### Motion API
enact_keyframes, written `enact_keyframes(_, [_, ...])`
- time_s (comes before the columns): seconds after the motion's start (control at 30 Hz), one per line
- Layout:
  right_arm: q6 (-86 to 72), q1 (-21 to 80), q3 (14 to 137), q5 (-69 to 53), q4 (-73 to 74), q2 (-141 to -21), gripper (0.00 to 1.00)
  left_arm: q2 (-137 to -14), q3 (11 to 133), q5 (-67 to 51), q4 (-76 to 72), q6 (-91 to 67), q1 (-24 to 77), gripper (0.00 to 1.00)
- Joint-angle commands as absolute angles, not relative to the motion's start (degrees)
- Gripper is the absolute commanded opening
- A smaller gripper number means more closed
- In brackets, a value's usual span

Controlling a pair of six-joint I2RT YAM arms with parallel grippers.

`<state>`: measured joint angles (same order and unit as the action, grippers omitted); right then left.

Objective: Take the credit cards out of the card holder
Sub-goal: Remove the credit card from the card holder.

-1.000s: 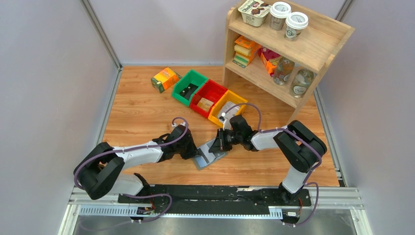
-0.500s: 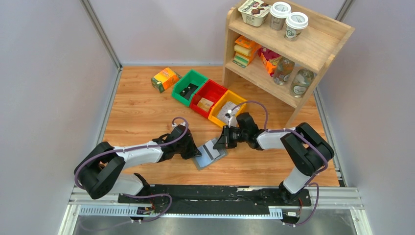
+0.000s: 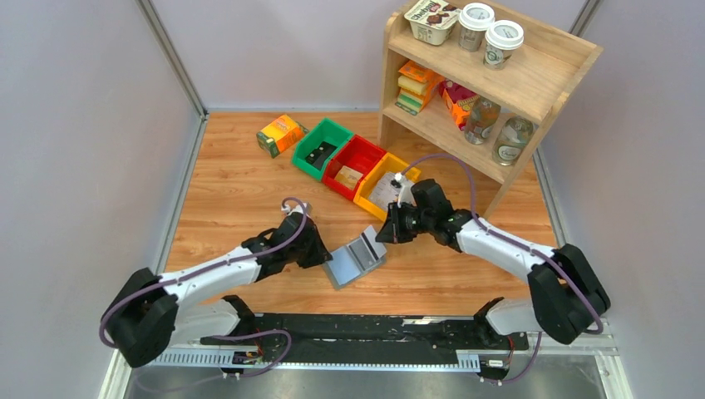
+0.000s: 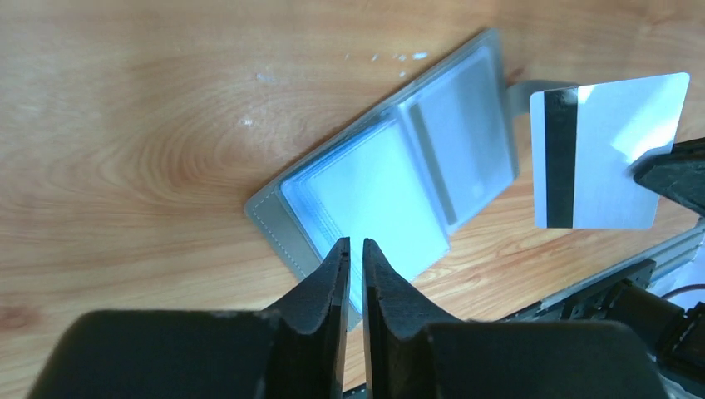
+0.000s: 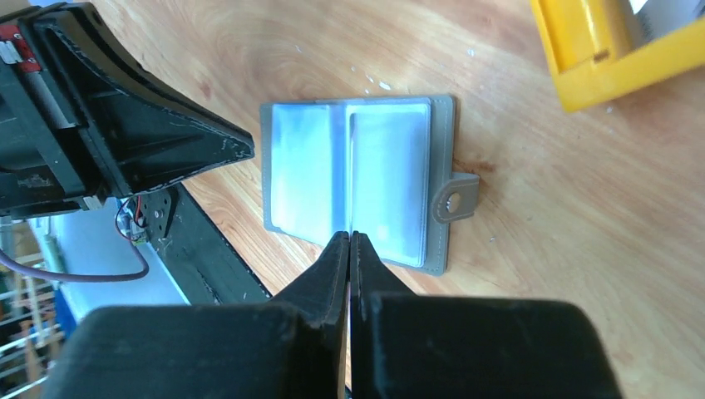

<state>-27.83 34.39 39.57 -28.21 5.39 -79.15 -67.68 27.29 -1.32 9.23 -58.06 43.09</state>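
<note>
Left gripper (image 4: 355, 243) hangs low at the left edge of the small grey bifold card holder (image 4: 399, 187). Its two black fingers stand only a narrow slit apart, with nothing seen between them. In the right wrist view its tip sits just beside that edge, not touching it. The card holder lies opened flat on the wooden worktop (image 3: 241, 191), near the front edge and about midway along it. Its blue-grey inside with clear pockets faces up, and its snap tab (image 5: 456, 199) sticks out on the right side. Right gripper (image 5: 350, 238) is raised just past the holder's right end, clamped on a thin pale credit card (image 4: 619, 158) with a black stripe, held clear of the holder. Beyond it, toward the back right, stands a yellow plastic bin (image 5: 599, 58).
</note>
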Motion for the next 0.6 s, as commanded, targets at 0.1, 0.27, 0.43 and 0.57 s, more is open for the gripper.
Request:
enact_keyframes(0.1, [-13.6, 37.3, 54.6, -13.1, 23.5, -73.4, 0.00, -52.1, 33.0, 10.0, 23.7, -50.9, 42.8, 0.35])
enact_keyframes(0.27, [-6.3, 38.9, 62.7, -3.2, 28.6, -75.4, 0.00, -42.8, 35.2, 17.2, 31.9, -46.6, 42.8, 0.55])
enact_keyframes(0.43, [2.3, 43.0, 67.5, 8.9, 28.2, -79.5, 0.00, -33.9, 38.7, 23.5, 40.6, -42.1, 42.8, 0.66])
enact_keyframes(0.57, [9.8, 46.3, 68.4, 20.1, 24.9, -84.4, 0.00, -30.1, 43.6, 28.6, 46.7, -38.5, 42.8, 0.71])
